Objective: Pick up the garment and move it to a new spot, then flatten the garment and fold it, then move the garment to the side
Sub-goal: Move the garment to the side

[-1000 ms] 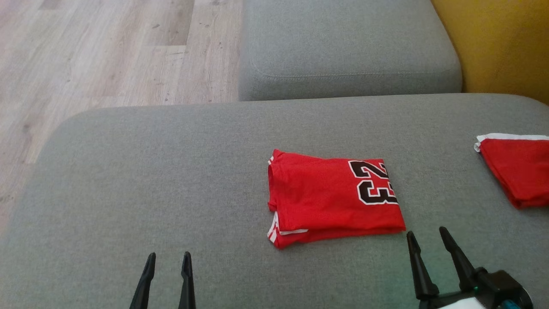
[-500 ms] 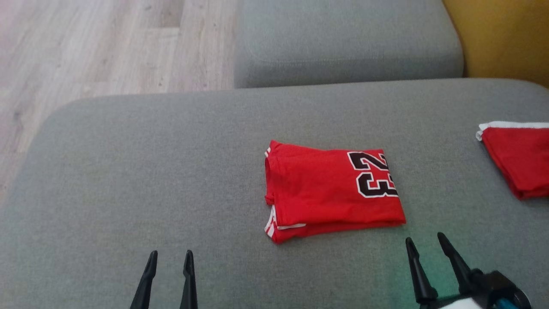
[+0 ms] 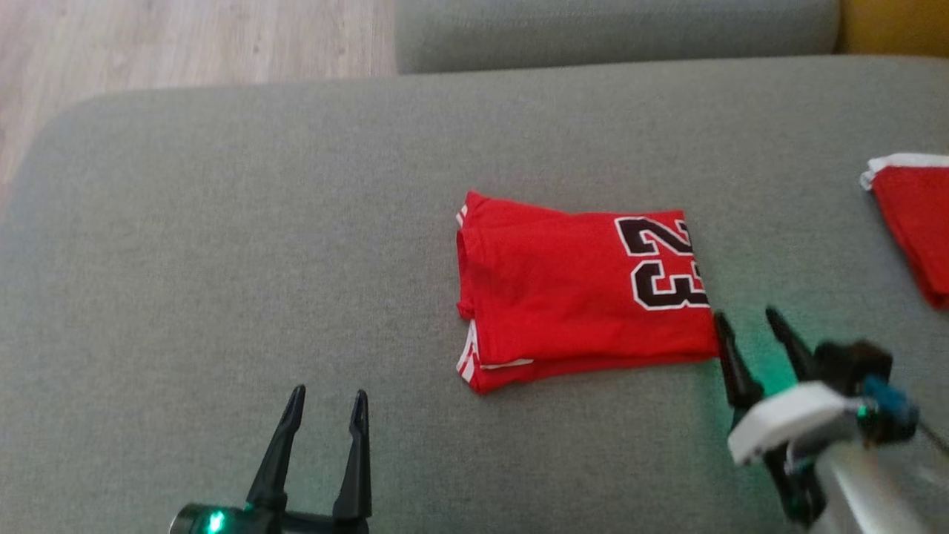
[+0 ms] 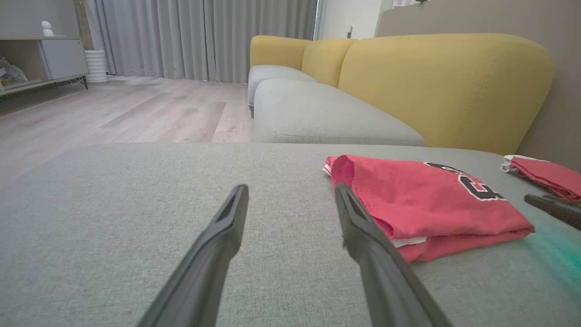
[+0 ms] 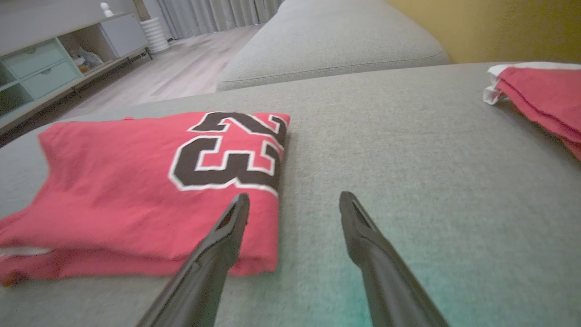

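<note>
The garment (image 3: 578, 289) is a red jersey with a black "23", folded into a flat rectangle on the grey sofa cushion (image 3: 222, 222). It also lies in the left wrist view (image 4: 426, 204) and the right wrist view (image 5: 136, 190). My right gripper (image 3: 745, 319) stands open at the garment's near right corner, its left finger over the red edge (image 5: 231, 222). Open too, my left gripper (image 3: 328, 397) hovers over bare cushion to the garment's lower left (image 4: 290, 190), with nothing between its fingers.
A second red garment with white trim (image 3: 916, 222) lies at the cushion's right edge. Another grey cushion (image 3: 615, 30) sits beyond, with a yellow backrest (image 4: 435, 81) to the right. Wooden floor (image 3: 185, 37) lies off the far left edge.
The head camera has tilted down and nearer. Both grippers have come forward: the right one up to the garment's near right corner, the left one further onto the cushion. Both stay open.
</note>
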{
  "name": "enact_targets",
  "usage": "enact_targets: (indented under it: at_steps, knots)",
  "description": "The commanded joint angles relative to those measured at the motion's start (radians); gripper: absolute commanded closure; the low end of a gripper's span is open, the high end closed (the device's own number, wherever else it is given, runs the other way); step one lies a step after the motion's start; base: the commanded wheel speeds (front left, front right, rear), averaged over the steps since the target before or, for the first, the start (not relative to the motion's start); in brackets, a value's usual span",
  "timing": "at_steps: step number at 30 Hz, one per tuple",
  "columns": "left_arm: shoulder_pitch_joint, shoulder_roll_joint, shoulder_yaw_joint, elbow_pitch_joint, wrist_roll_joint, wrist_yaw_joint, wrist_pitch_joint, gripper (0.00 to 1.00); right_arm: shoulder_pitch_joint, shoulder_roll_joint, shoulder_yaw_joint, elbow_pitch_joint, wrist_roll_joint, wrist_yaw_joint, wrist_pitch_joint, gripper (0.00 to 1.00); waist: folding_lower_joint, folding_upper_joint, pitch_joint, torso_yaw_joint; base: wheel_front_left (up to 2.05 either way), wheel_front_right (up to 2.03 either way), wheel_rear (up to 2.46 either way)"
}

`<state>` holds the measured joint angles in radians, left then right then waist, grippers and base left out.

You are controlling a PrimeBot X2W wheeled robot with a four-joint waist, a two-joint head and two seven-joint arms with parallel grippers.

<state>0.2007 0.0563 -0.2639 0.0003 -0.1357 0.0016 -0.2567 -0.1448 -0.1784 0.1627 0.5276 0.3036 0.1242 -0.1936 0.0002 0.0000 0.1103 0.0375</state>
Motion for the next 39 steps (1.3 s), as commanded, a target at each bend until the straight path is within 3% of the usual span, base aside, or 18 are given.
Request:
enact_targets:
  at_steps: [1,7,8,9,10,11,15,22,30,39]
  knots:
    - [-0.041,-0.006,0.019,-0.024,0.01,0.013,-0.005,0.0,-0.066,-0.026,0.035,-0.003,0.012,0.007,0.005,0.0,-0.0002,0.0,0.034,0.007,0.0,0.0,0.0]
    - [-0.091,-0.006,-0.007,-0.022,0.01,0.018,-0.005,0.0,-0.203,-0.05,0.105,0.112,0.077,0.007,0.065,0.0,-0.0002,0.0,0.087,0.026,0.0,0.0,0.0]
    - [-0.097,-0.006,-0.011,-0.023,0.009,0.02,-0.005,0.0,-0.219,-0.055,0.125,0.131,0.085,0.007,0.081,0.04,-0.0002,0.0,0.093,0.027,0.0,0.0,0.0]
    - [-0.102,-0.006,-0.015,-0.023,0.009,0.022,-0.005,0.0,-0.233,-0.059,0.145,0.147,0.092,0.007,0.091,0.28,-0.0002,0.0,0.098,0.028,0.0,0.0,0.0]
    - [-0.107,-0.006,-0.019,-0.023,0.008,0.024,-0.005,0.0,-0.244,-0.063,0.166,0.159,0.103,0.007,0.098,0.82,-0.0002,0.0,0.103,0.029,0.0,0.0,0.0]
    - [-0.112,-0.006,-0.022,-0.023,0.008,0.027,-0.005,0.0,-0.252,-0.065,0.184,0.167,0.119,0.007,0.103,1.0,-0.0002,0.0,0.108,0.029,0.0,0.0,0.0]
    - [-0.126,-0.006,-0.019,-0.042,0.006,0.044,-0.005,0.0,-0.285,-0.091,0.239,0.166,0.164,0.007,0.078,1.0,-0.0002,0.0,0.134,0.001,0.0,0.0,0.0]
    - [-0.168,-0.006,-0.008,-0.077,0.034,0.04,-0.005,0.0,-0.377,-0.186,0.273,0.157,0.115,0.007,0.017,1.0,-0.0002,0.0,0.214,-0.11,0.0,0.0,0.0]
    - [-0.278,-0.006,0.014,-0.082,0.08,0.005,-0.005,0.0,-0.498,-0.399,0.224,0.116,0.057,0.007,0.016,1.0,-0.0002,0.0,0.343,-0.2,0.0,0.0,0.0]
    - [-0.33,-0.006,0.033,-0.076,0.094,-0.012,-0.005,0.0,-0.525,-0.61,0.074,0.035,0.019,0.007,0.078,1.0,-0.0002,0.0,0.405,-0.218,0.0,0.0,0.0]
